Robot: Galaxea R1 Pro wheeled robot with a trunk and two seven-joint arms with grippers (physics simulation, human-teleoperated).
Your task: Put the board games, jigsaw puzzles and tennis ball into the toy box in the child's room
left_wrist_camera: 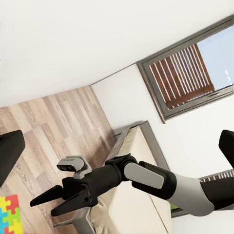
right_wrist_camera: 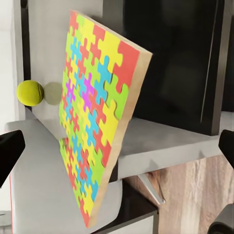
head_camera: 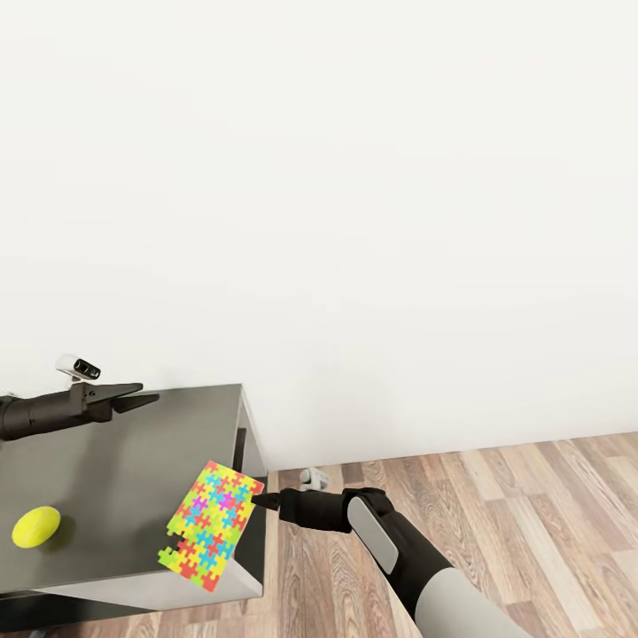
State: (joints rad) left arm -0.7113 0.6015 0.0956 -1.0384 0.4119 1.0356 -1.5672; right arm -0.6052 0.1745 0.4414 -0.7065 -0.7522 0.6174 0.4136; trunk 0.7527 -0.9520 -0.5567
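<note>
Right pincer: open and empty, just beside the right edge of the jigsaw puzzle, board tilted, its far end low over the worktop near the front right corner. Contact between board and worktop not resolvable from the head view. Right wrist view: puzzle seen obliquely and steeply angled, light wood side visible, lower part of the board jutting past the worktop's front edge; own fingertips only dark blurs at the frame sides.

Beyond the puzzle, well away from the right pincer: tennis ball resting on the worktop near the left front. Also caught in the right wrist view past the board's left edge, with a faint reflection beside it.

Left pincer: fingers spread, nothing between them, poised above the worktop's far left part, well apart from ball and puzzle. Left wrist view adds what the head view lacks: right pincer from the side, jaws narrowly parted at the tips, corner of the puzzle just beside it, bed behind the arm, grey-framed window on the white wall, wood-plank floor.
</note>
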